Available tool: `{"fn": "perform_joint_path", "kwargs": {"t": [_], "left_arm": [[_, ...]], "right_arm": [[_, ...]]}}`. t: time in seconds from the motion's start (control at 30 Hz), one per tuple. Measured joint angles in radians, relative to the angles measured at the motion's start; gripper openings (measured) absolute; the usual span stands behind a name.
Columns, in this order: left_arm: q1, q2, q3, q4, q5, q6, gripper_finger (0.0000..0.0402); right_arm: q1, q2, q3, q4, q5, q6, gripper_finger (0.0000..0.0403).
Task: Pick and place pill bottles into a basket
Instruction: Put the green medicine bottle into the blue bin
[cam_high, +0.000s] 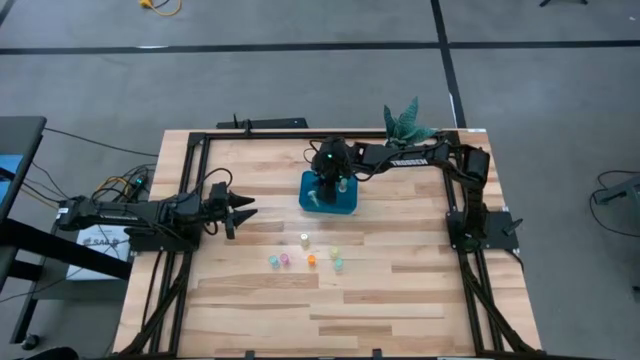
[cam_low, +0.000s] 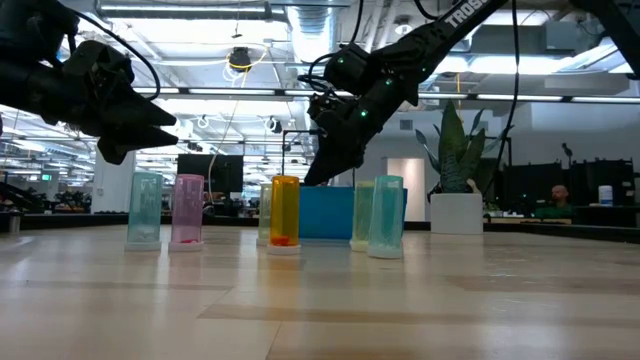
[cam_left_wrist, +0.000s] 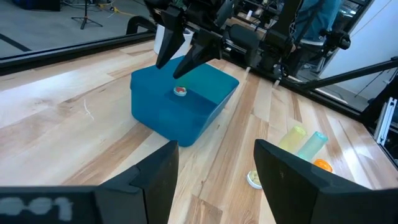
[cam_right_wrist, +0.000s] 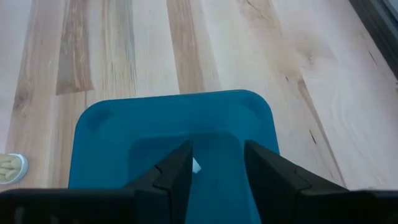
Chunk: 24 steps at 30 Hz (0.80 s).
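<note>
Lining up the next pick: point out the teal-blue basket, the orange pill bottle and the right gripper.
teal-blue rectangular basket (cam_left_wrist: 163, 115), left wrist view, near side wall.
orange cylindrical pill bottle (cam_low: 284, 212), low view, mid-body.
right gripper (cam_right_wrist: 217, 163), right wrist view, between its fingertips.

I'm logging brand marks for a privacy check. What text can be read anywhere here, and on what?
"TROS", cut off by the frame edge: white letters on the right arm in the low view.
White lettering on that arm in the high view: too small to read.
Pill bottles: no readable labels.
</note>
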Motion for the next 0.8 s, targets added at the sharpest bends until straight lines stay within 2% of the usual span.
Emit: {"fn": "perform_joint_path", "kwargs": {"t": [0.17,0.3,0.47,0.63,0.8], "left_arm": [[0.000,0.000,0.000,0.000,0.000,0.000,0.0199],[0.000,0.000,0.000,0.000,0.000,0.000,0.0199],[0.000,0.000,0.000,0.000,0.000,0.000,0.0199],[0.000,0.000,0.000,0.000,0.000,0.001,0.0199],[0.000,0.000,0.000,0.000,0.000,0.001,0.0199]], "right_arm": [[0.000,-0.002,0.000,-0.001,-0.003,0.009,0.0134],[0.006,-0.020,0.011,-0.015,-0.010,0.078,0.0134],[0.037,-0.057,0.092,-0.122,-0.086,0.075,0.0138],[0.118,-0.102,0.166,-0.234,-0.122,0.066,0.0137],[0.235,-0.114,0.180,-0.301,-0.119,-0.021,0.0137]]}}
